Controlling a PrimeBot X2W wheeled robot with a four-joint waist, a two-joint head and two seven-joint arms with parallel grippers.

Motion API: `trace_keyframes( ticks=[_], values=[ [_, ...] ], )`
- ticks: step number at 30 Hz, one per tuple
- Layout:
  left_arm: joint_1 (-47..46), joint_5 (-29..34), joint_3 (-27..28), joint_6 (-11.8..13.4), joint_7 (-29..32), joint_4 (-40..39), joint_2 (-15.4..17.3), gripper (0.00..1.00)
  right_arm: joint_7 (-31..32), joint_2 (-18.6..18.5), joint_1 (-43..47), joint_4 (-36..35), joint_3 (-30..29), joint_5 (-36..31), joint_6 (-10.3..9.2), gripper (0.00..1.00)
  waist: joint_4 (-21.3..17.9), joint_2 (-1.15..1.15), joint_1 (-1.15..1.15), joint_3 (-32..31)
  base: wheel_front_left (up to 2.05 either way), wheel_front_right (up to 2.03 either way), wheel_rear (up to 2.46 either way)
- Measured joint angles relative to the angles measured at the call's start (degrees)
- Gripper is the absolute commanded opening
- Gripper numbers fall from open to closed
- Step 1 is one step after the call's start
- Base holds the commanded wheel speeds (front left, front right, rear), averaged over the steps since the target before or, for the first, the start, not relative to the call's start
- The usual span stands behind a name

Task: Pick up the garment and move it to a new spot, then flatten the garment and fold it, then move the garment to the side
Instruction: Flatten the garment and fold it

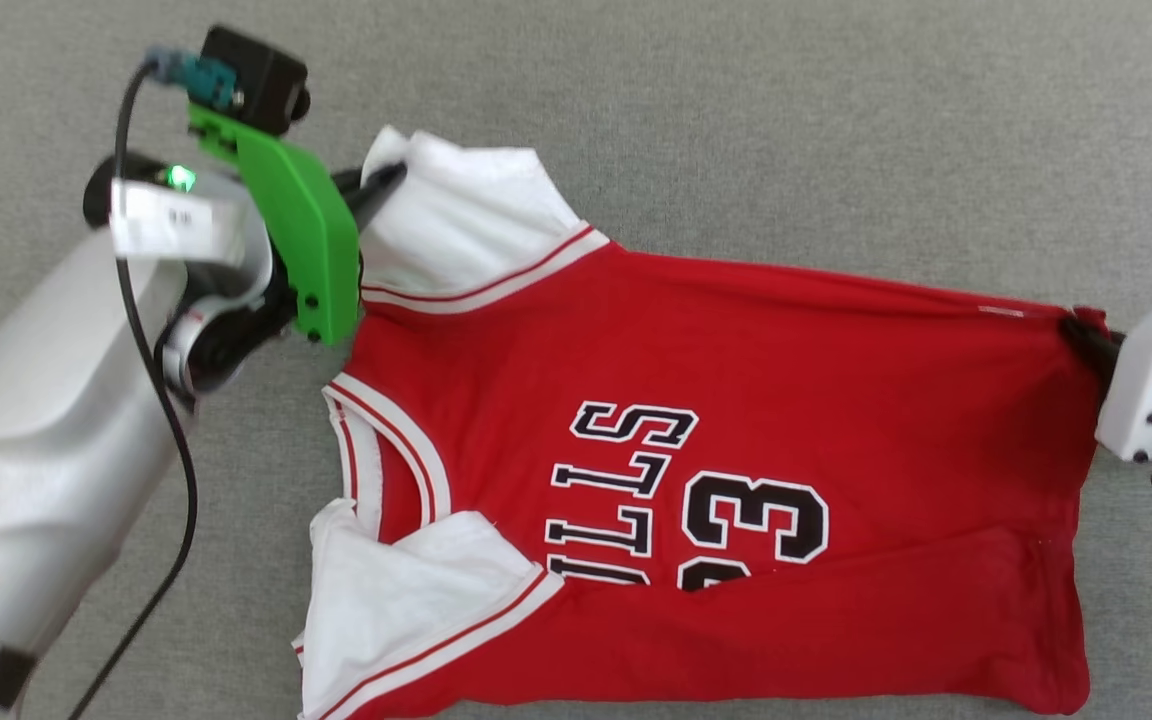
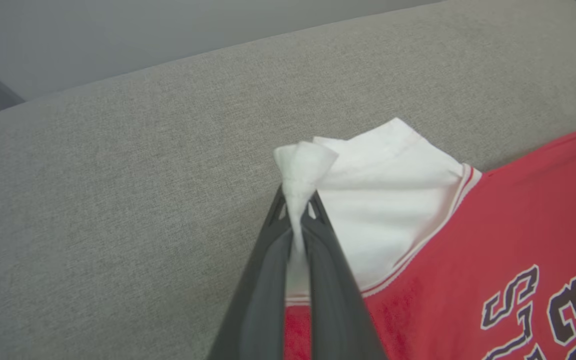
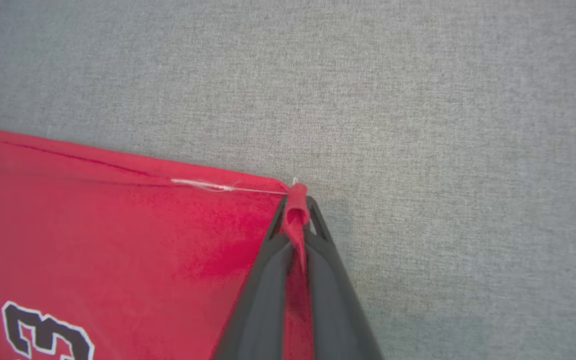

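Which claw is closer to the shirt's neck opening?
Left. The left claw pinches the white sleeve across the shoulder from the neck opening; the right claw grips a hem corner at the opposite end of the shirt.

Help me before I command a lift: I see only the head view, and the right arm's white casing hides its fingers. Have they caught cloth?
Observer: Yes. The right wrist view shows the right gripper shut on the garment at its red hem corner, a fold poking out past the tips.
Operator: And the left side?
Observer: The left wrist view shows the left gripper shut on the tip of the white sleeve, cloth bunched between its fingers.
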Motion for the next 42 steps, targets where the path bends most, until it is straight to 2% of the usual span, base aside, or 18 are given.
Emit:
trace_keyframes(
  ticks=[6, 8, 16, 23, 27, 28, 29, 30, 31, 38, 42],
  values=[
    [11.26, -0.03, -0.2, 5.41, -3.9, -8.91, 3.34, 0.0, -0.49, 2.27, 9.98, -5.39, -2.31, -1.18, 0.0, 0.0, 0.5, 0.0, 0.0, -4.32, 0.0, 0.0, 0.0],
    [16.15, -0.38, -0.19, 7.9, -5.33, -12.44, 4.3, 0.0, -0.58, 3.53, 13.48, -6.34, -3.09, -1.51, 0.0, 0.0, 0.8, 0.0, 0.0, -5.83, 0.0, 0.0, 0.0],
    [31.64, -0.56, -2.7, 16.95, -6.84, -21.89, 8.06, 0.0, -3.41, 7.06, 21.96, -6.34, -4.87, -2.18, 0.0, 0.0, 2.23, 0.0, 0.0, -10.27, 0.0, 0.0, 0.0],
    [40.04, -3.52, -4.45, 19.19, -7.13, -23.79, 8.61, 0.0, -7.22, 8.13, 25.26, -4.01, -4.85, -2.97, 0.0, 0.0, 2.56, 0.0, -0.01, -12.47, 0.0, 0.0, 0.0],
    [42.76, -4.38, -5.59, 19.96, -8.02, -22.07, 7.14, 0.0, -9.77, 8.7, 26.07, -1.87, -4.3, -3.19, 0.0, 0.0, 1.76, 0.0, -0.01, -12.82, 0.0, 0.0, 0.0],
    [42.97, -4.39, -5.92, 19.87, -8.21, -21.28, 6.53, 0.0, -10.53, 8.86, 26.52, -1.27, -4.0, -3.18, 0.0, 0.38, 1.61, 0.0, -0.01, -12.89, 0.0, 0.0, 0.0],
    [43.1, -4.54, -5.81, 19.61, -8.92, -20.36, 5.78, 0.26, -11.54, 9.11, 26.82, -0.64, -3.8, -3.15, 0.0, 0.79, 1.46, 0.0, -0.01, -12.94, 0.0, 0.0, 0.0],
    [43.11, -4.6, -5.68, 19.52, -9.58, -19.58, 5.15, 0.89, -12.14, 9.23, 26.96, -0.09, -3.59, -3.12, 0.0, 1.0, 1.35, 0.0, -0.01, -12.99, 0.0, 0.0, 0.0],
    [43.11, -4.58, -5.69, 19.51, -10.05, -18.81, 4.58, 1.0, -12.99, 9.29, 27.1, 0.29, -3.28, -3.13, 0.0, 1.0, 1.23, 0.0, -0.01, -13.06, 0.0, 0.0, 0.0],
    [43.05, -3.57, -3.99, 18.98, -16.67, -16.29, 2.0, 1.0, -19.59, 10.12, 27.9, 0.63, -2.26, -2.53, 0.0, 1.0, 0.6, 0.0, -0.01, -13.7, 0.0, 0.0, 0.0],
    [42.82, -2.71, -2.07, 18.69, -21.85, -16.22, 1.64, 1.0, -20.92, 9.95, 28.68, -2.61, -2.07, -2.49, 0.0, 1.0, 0.34, 0.0, -0.01, -14.18, 0.0, 0.0, 0.0]
  ],
)
